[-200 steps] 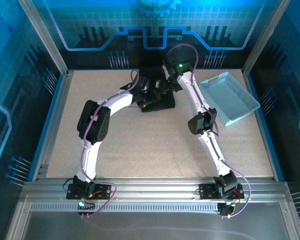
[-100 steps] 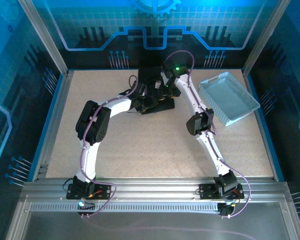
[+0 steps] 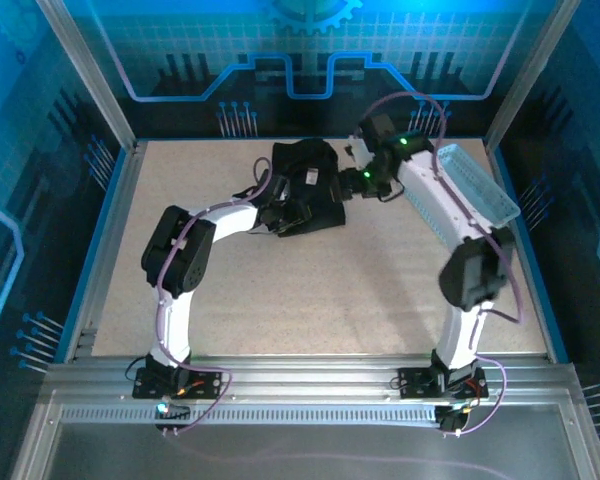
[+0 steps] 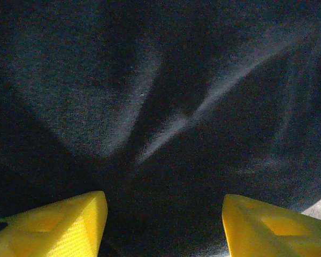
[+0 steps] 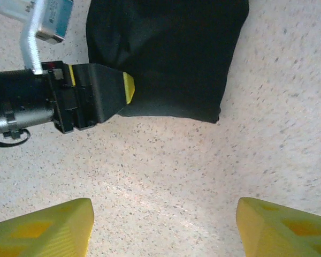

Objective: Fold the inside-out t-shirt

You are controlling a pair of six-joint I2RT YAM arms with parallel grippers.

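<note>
Pale blue tray [image 3: 487, 192] on speckled table [image 3: 330, 290]

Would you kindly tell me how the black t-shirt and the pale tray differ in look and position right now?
The t-shirt is black, soft fabric gathered into a compact bundle, while the tray is pale, rigid plastic. The t-shirt lies mostly in sight near the far middle. The tray sits at the far right, partly hidden by the right arm. Both rest on the table.
</note>
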